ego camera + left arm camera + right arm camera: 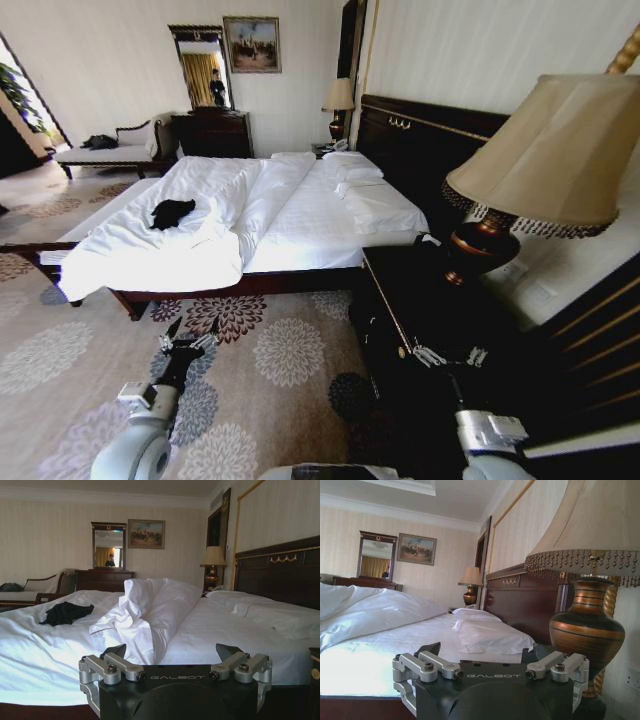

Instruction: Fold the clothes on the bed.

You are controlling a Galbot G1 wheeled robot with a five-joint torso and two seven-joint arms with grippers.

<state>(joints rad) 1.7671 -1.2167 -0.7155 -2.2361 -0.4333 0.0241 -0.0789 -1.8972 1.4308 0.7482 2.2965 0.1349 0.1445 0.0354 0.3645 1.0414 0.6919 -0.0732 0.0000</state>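
The clothes (172, 213) are a small black crumpled heap on the near left part of the bed (300, 215), lying on the rumpled white duvet. The left wrist view shows the clothes (65, 613) to the left of a raised fold of duvet on the bed (210, 625). My left gripper (190, 335) hangs open over the carpet, well short of the bed's side and holding nothing. My right gripper (450, 355) is open above the dark nightstand. In the wrist views, the left gripper (171, 652) and right gripper (481, 650) both stand with jaws spread, and the bed (385, 645) lies ahead.
A dark nightstand (400, 300) with a big lamp (550, 150) stands close on my right. Floral carpet (290, 350) lies between me and the bed. Far off are a chaise (110, 152) with a dark bundle (100, 141) and a dresser (215, 132) with a mirror.
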